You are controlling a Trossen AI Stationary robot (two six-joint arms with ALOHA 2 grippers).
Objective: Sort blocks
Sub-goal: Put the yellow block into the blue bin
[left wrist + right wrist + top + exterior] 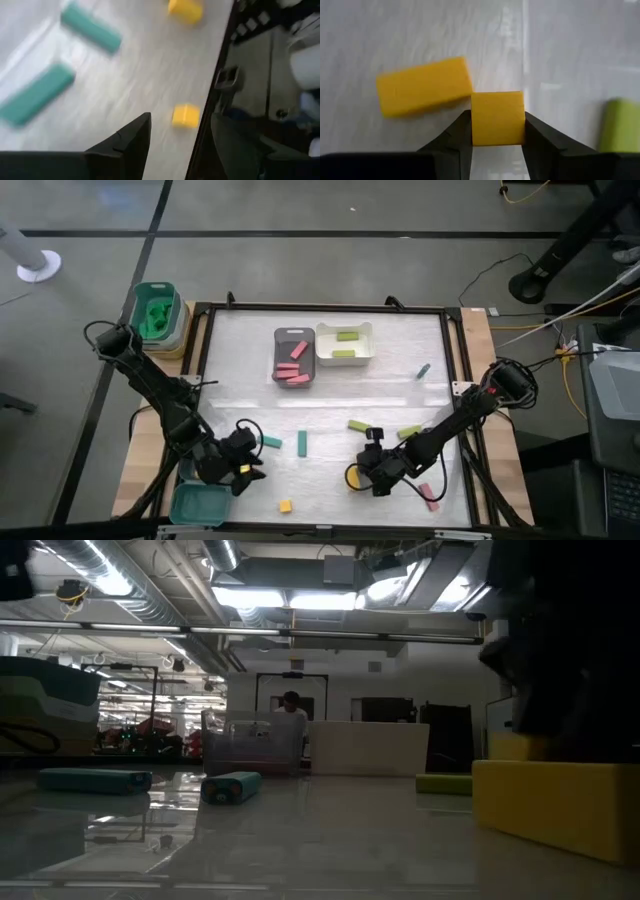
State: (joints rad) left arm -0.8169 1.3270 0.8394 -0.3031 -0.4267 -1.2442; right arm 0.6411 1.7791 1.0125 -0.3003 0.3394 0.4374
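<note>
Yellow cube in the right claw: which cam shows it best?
Right wrist view: the yellow cube fills the centre, clamped between the right claw fingers. High view shows only a yellow speck beside the claw. Low view shows yellow at its right edge. Left wrist view misses it.

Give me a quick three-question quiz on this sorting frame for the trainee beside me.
1. True or false: the right gripper has its jaws closed on a yellow cube.
2. What colour are the blocks in the grey tray? A) teal B) pink C) yellow
3. Fill in: the white tray holds two light ____ bars.

Key: 1 true. The cube sits squeezed between the jaws, with a yellow bar lying just beyond it. 2 B. 3 green. The left gripper is open near the table's front left, over a small yellow block.
</note>
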